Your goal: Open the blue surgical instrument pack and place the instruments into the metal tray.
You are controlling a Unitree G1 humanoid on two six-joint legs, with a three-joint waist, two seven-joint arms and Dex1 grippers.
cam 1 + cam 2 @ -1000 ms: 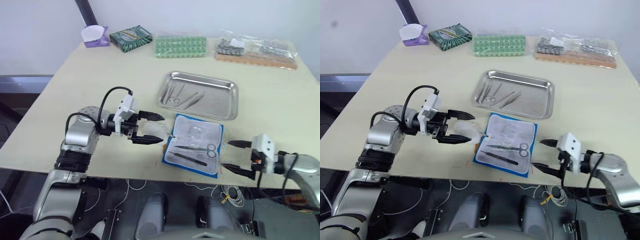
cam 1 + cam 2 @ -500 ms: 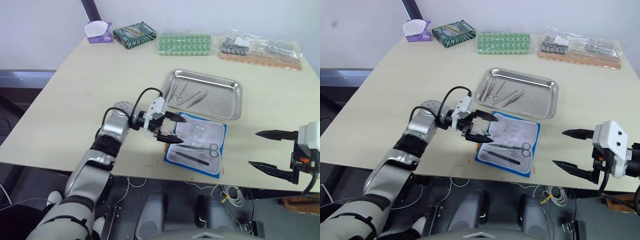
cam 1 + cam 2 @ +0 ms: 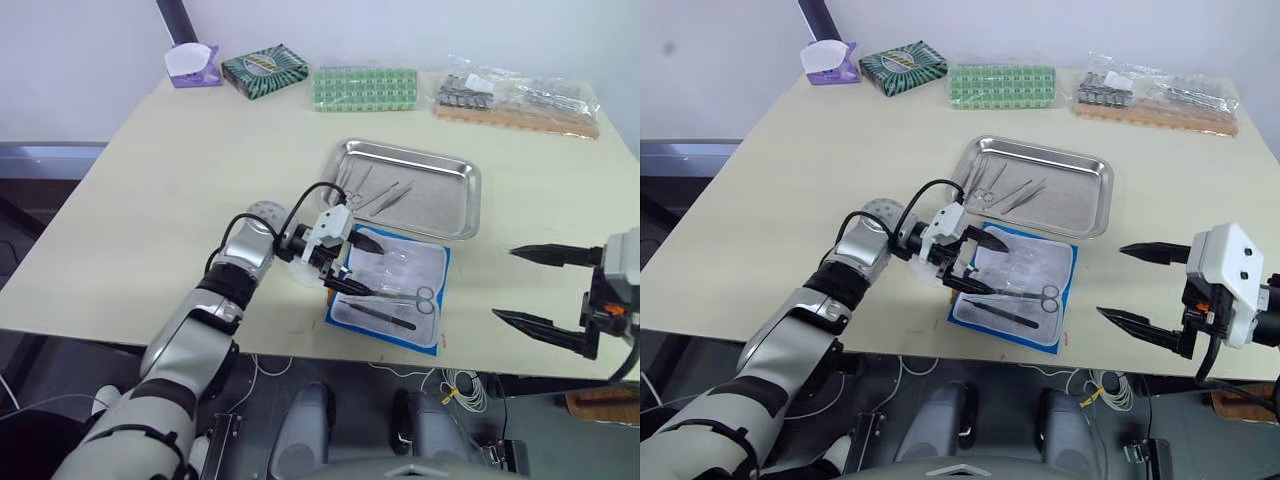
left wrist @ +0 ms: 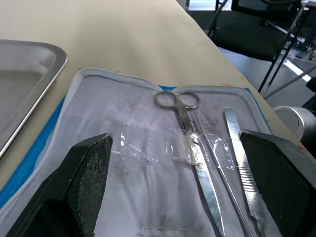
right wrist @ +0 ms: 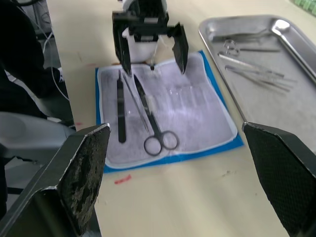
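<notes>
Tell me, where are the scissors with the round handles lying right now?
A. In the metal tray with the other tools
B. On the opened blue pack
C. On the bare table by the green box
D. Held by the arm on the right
B: the scissors lie on the pale lining of the opened blue pack, with the left end effector open just over them, while the metal tray holds other tools.

The blue surgical instrument pack (image 3: 388,288) lies opened flat near the worktop's front edge, its whitish lining up. On it lie ring-handled scissors (image 3: 400,294) and tweezers (image 3: 380,313). Just behind it sits the metal tray (image 3: 455,210), shiny, holding several slender silver instruments (image 3: 372,194) at its left end.
</notes>
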